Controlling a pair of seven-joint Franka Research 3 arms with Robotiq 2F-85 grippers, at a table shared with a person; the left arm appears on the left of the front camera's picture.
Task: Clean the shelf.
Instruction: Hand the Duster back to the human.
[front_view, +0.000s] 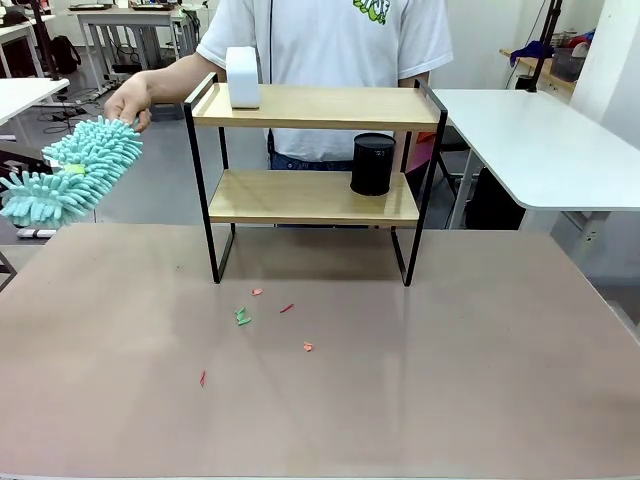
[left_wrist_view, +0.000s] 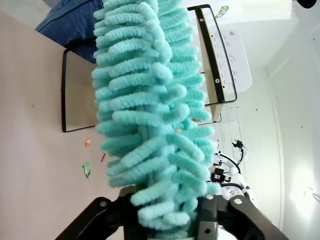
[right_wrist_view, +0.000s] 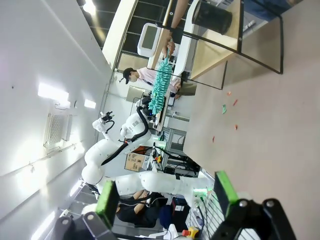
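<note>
My left hand (left_wrist_view: 165, 220) grips one teal duster (left_wrist_view: 150, 110) raised beside the shelf (front_view: 315, 150), right hand (right_wrist_view: 165, 197) spread, person's hand (front_view: 130, 100) touching the duster.

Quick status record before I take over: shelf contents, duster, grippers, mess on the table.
shelf: upright on the table, far middle
top board: white box, left end
lower board: black cylinder, right end
duster: teal, left of the shelf; the person's hand at its far end
left gripper: shut on the duster's near end
right gripper: open, holding nothing
debris: small red and green scraps in front of the shelf
</note>
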